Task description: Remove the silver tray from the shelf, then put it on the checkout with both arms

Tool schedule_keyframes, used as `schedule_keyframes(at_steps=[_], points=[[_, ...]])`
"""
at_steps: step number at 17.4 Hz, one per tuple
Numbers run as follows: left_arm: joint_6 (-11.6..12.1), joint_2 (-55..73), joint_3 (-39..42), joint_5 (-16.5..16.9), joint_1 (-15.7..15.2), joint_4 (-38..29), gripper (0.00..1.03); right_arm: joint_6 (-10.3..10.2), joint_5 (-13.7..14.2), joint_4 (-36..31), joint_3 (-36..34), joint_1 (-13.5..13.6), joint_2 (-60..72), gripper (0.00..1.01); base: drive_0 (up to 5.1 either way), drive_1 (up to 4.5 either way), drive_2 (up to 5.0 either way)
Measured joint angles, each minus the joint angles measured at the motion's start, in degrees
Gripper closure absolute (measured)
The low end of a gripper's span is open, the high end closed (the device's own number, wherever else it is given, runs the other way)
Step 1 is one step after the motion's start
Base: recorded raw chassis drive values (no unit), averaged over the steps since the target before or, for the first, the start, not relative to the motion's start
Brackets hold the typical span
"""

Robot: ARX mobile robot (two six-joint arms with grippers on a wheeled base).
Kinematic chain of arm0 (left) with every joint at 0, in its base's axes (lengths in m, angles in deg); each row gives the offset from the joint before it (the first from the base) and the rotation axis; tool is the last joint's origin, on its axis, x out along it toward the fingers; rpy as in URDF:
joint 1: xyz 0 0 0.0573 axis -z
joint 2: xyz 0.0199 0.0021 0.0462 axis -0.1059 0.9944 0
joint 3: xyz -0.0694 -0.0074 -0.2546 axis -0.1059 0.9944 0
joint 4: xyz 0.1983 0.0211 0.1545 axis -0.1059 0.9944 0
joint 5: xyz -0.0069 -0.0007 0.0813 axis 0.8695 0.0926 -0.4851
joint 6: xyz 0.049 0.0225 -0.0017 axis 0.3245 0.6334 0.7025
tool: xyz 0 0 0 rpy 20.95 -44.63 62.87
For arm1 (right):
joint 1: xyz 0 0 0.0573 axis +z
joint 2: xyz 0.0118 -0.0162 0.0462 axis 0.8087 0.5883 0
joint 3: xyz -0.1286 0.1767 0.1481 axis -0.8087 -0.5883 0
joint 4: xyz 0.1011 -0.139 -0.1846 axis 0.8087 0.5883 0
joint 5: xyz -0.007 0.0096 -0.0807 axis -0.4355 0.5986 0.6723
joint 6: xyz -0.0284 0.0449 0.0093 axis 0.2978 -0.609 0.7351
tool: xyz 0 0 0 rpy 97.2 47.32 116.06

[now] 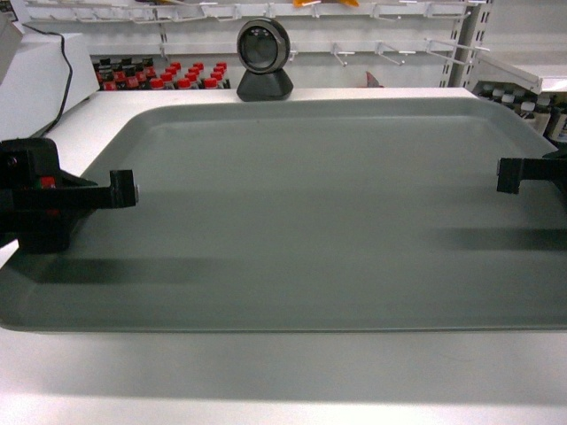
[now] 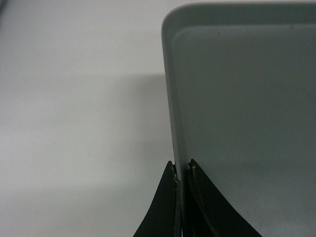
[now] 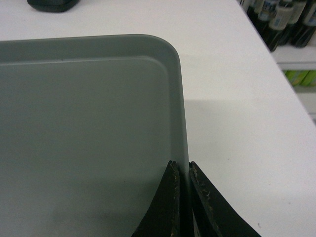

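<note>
The silver tray (image 1: pixel 301 212) lies broad and level over the white checkout (image 1: pixel 266 381), casting a shadow along its front and left edges. My left gripper (image 1: pixel 124 189) is shut on the tray's left rim, and my right gripper (image 1: pixel 507 175) is shut on its right rim. In the left wrist view the two black fingers pinch the thin rim (image 2: pixel 181 165) of the tray (image 2: pixel 242 98), below its far rounded corner. The right wrist view shows the same pinch (image 3: pixel 180 165) on the tray (image 3: pixel 89 123). Whether the tray rests on the tabletop or hovers just above it, I cannot tell.
The black round-headed scanner stand (image 1: pixel 263 60) sits at the checkout's far edge, just beyond the tray. Behind it is a shelf with red-capped bottles (image 1: pixel 168 75). Dark bottles (image 3: pixel 281 19) stand past the table's right edge. Bare white tabletop (image 2: pixel 79 123) shows left of the tray.
</note>
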Motion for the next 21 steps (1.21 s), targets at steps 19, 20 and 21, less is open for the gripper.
schedule_keyframes(at_steps=[19,20,21], points=[[13.0,36.0,-30.8,-15.9,-4.5,-0.2,0.99,6.1,-8.2,20.2,45.4,-3.7,38.8,0.98,0.0,0.00,0.0],[12.8,36.2,-30.9,-15.8,-4.6,-0.1,0.99,6.1,-7.9,20.8,45.8,-3.7,38.8,0.98,0.0,0.00,0.0],[12.5,36.5,-31.5,-15.5,-4.7,0.1,0.99,6.1,-7.6,21.0,46.1,-3.7,39.2,0.98,0.0,0.00,0.0]])
